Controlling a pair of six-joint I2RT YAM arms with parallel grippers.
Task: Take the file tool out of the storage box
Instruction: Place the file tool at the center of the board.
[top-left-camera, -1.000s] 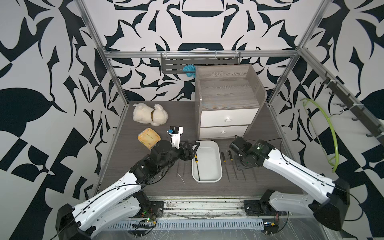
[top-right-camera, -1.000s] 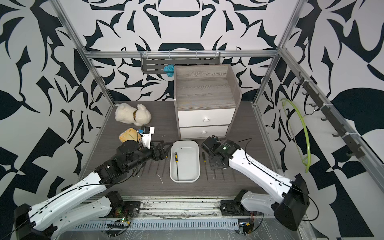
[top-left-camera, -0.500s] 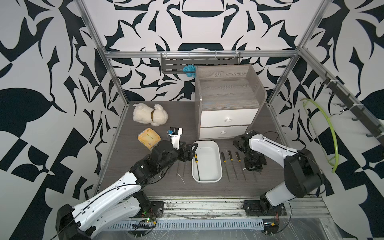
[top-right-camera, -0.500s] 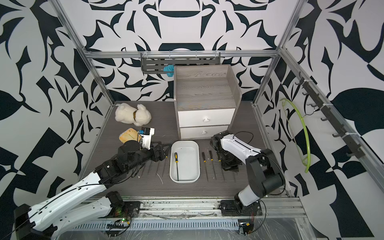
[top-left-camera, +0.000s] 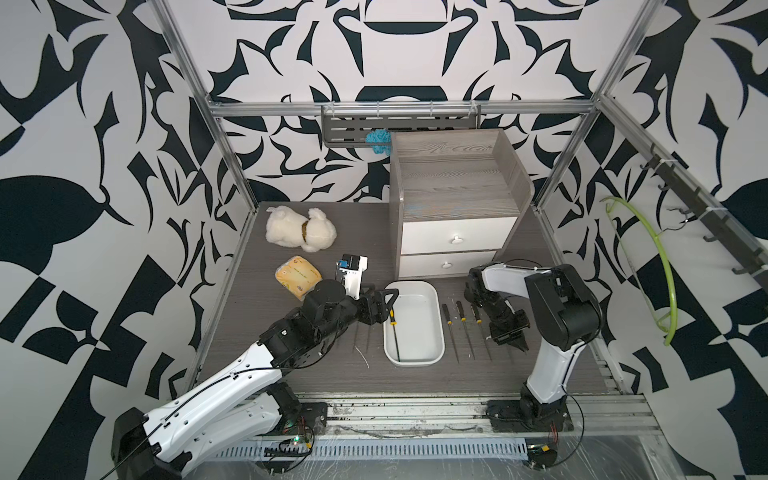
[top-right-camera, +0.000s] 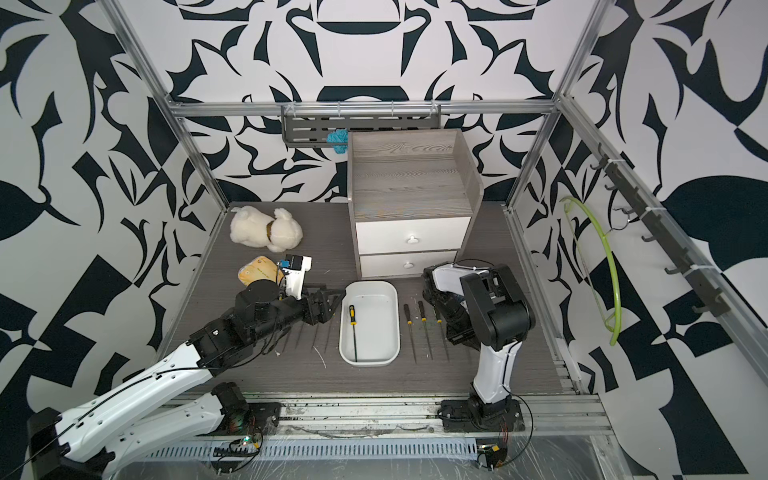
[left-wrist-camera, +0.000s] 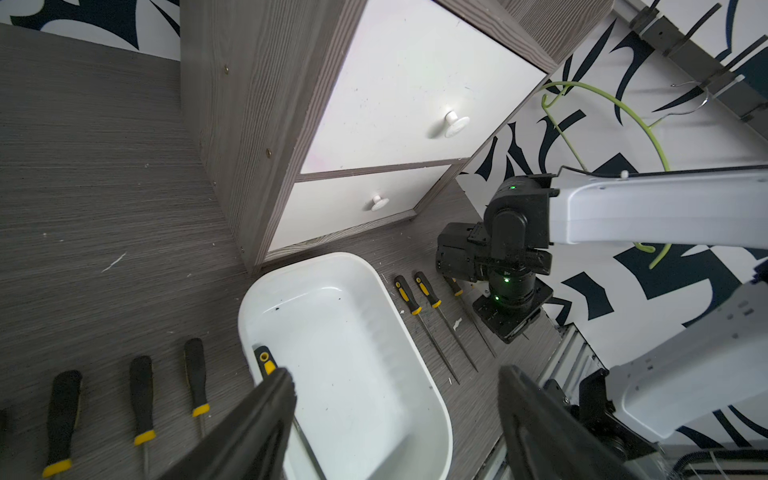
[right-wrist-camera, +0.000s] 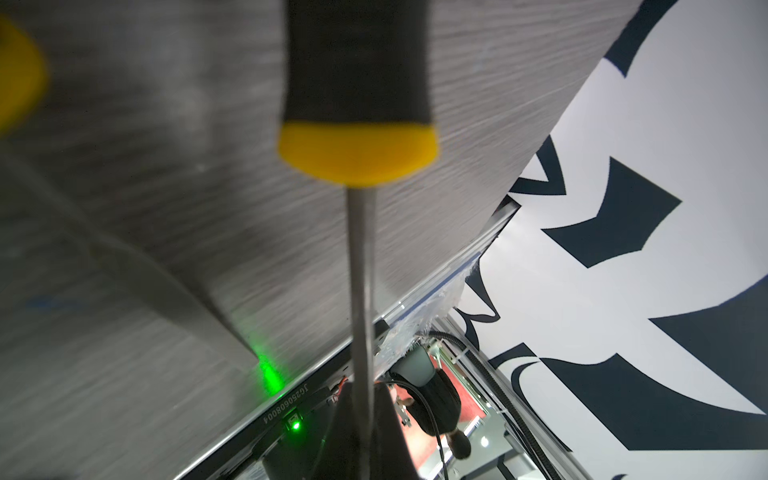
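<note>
The storage box (top-left-camera: 439, 328) is a shallow white tray in front of the cabinet, seen in both top views (top-right-camera: 397, 328). One file tool (top-left-camera: 392, 316) lies in it along the left wall, its black and yellow handle toward the cabinet. My left gripper (top-left-camera: 386, 305) hovers open over the tray's left rim. In the left wrist view one finger (left-wrist-camera: 266, 411) covers part of the file's handle (left-wrist-camera: 265, 361). My right gripper (top-left-camera: 515, 340) is shut, low over the table to the right of the tray. A file's shaft (right-wrist-camera: 360, 266) is held between its jaws.
A grey cabinet (top-left-camera: 457, 195) with two white drawers stands behind the tray. Three files (top-left-camera: 459, 328) lie on the table right of the tray and several more (left-wrist-camera: 141, 399) lie left of it. A plush toy (top-left-camera: 299, 228) and a yellow packet (top-left-camera: 297, 276) sit at the back left.
My right arm has folded up, its gripper low over the files beside the tray, still shut. My left gripper has stayed open at the tray's left rim.
</note>
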